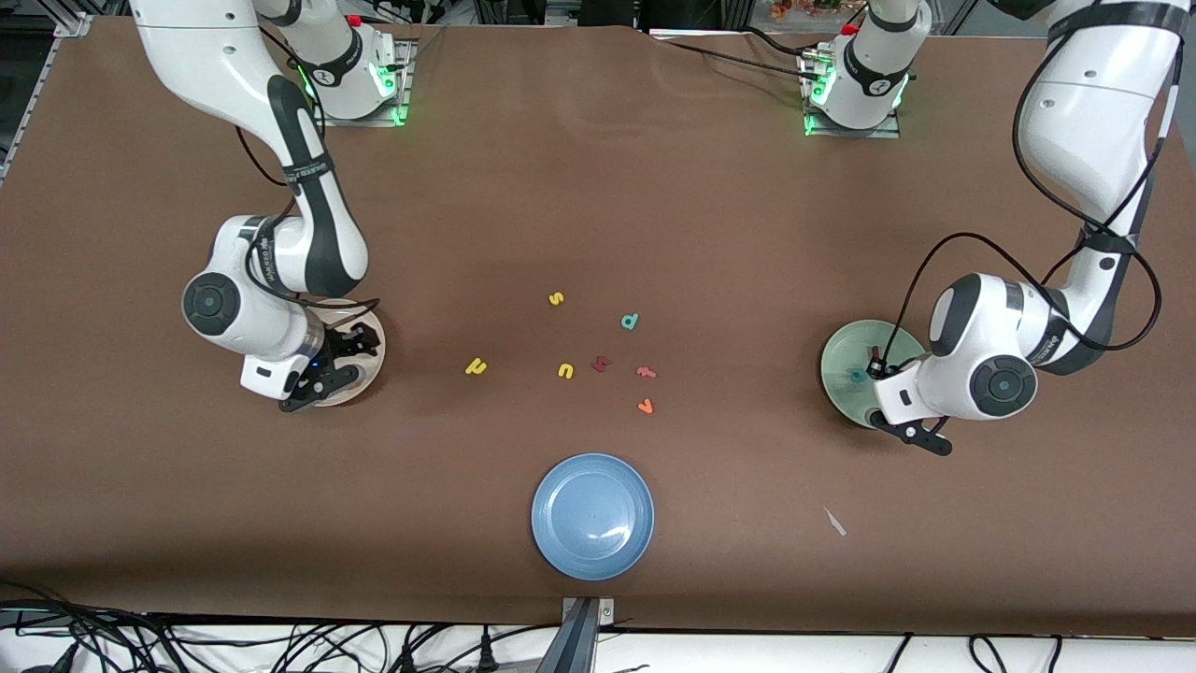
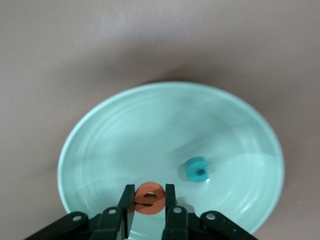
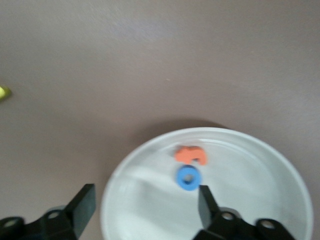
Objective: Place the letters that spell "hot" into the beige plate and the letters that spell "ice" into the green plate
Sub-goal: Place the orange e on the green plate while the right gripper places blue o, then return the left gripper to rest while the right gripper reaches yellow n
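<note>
Front view: right gripper [image 1: 322,374] being hung over beige plate [image 1: 360,360], left gripper [image 1: 902,425] over green plate [image 1: 846,360], left wrist view: orange e [image 2: 149,198] being pinched by closed jaws, teal c [image 2: 196,169] lying in plate, right wrist view: jaws being held wide, empty, blue o [image 3: 188,178] touching orange h [image 3: 191,155] in plate.

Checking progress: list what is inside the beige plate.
Inside the beige plate lie an orange letter and a blue o. The open right gripper covers part of its nearer rim.
</note>
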